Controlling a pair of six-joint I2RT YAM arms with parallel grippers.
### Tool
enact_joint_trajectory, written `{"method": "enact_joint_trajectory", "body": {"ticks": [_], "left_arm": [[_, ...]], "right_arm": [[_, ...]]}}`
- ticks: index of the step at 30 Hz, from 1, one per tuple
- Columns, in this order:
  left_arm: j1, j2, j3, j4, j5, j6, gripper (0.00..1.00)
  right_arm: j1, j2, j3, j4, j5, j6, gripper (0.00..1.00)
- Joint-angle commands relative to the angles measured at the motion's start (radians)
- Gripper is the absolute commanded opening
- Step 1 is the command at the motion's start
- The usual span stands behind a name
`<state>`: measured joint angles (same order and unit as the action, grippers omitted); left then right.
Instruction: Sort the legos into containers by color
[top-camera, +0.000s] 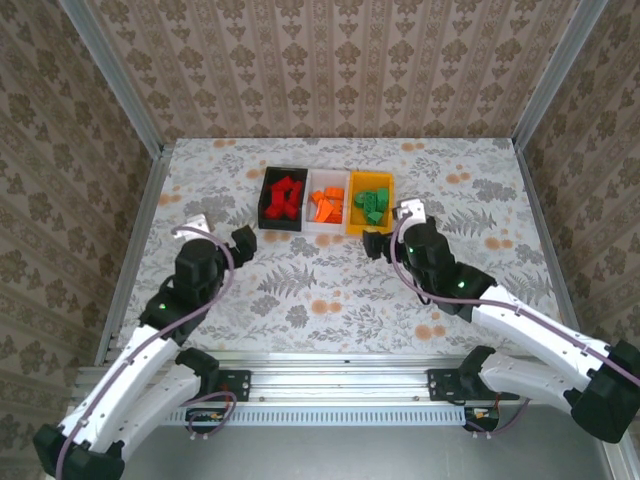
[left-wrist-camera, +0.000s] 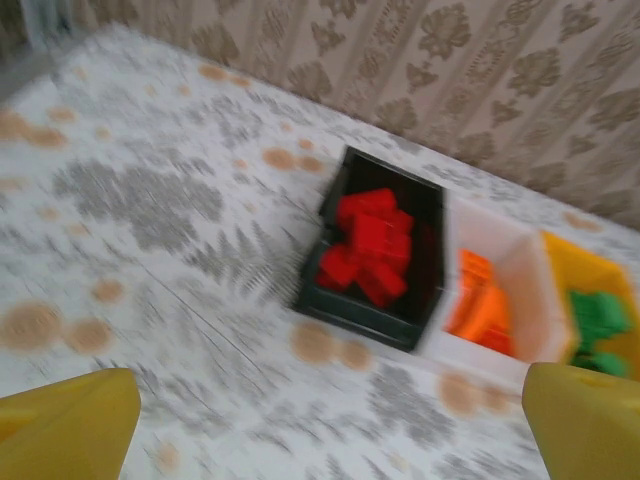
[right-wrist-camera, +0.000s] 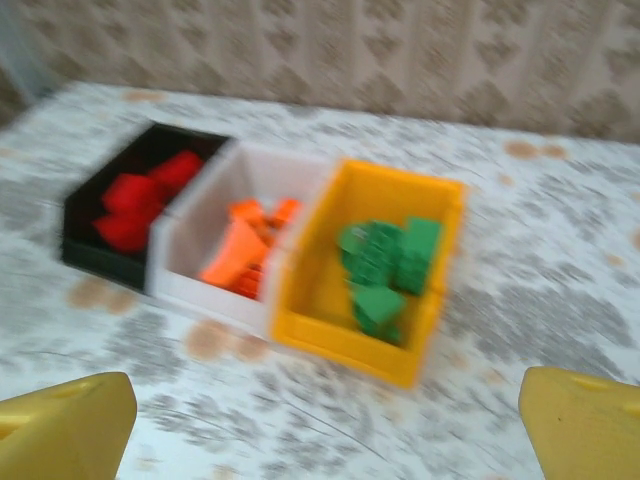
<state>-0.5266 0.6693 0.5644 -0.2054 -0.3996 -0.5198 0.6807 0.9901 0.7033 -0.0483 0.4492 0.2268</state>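
Note:
Three containers stand side by side at the table's middle back. The black bin (top-camera: 266, 222) holds red legos (top-camera: 284, 196), the white bin (top-camera: 326, 228) holds orange legos (top-camera: 326, 206), and the yellow bin (top-camera: 366, 232) holds green legos (top-camera: 373, 204). My left gripper (top-camera: 243, 242) hovers just left and in front of the black bin (left-wrist-camera: 355, 315), open and empty, with its yellow fingers (left-wrist-camera: 70, 425) far apart. My right gripper (top-camera: 378, 243) is just in front of the yellow bin (right-wrist-camera: 340, 340), also open and empty, looking at the green legos (right-wrist-camera: 385, 265).
Flower-patterned cloth (top-camera: 300, 290) covers the table. Wallpapered walls and aluminium posts (top-camera: 130, 100) close it in at the back and both sides. A metal rail (top-camera: 340, 385) with the arm bases runs along the near edge.

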Motion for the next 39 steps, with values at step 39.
{"method": "enact_joint_trajectory", "body": {"ticks": [39], "left_arm": [[0.497, 0.865, -0.162, 1.062, 0.381, 0.583, 1.00]], "right_arm": [[-0.659, 0.544, -0.297, 0.915, -0.375, -0.198, 1.00]]}}
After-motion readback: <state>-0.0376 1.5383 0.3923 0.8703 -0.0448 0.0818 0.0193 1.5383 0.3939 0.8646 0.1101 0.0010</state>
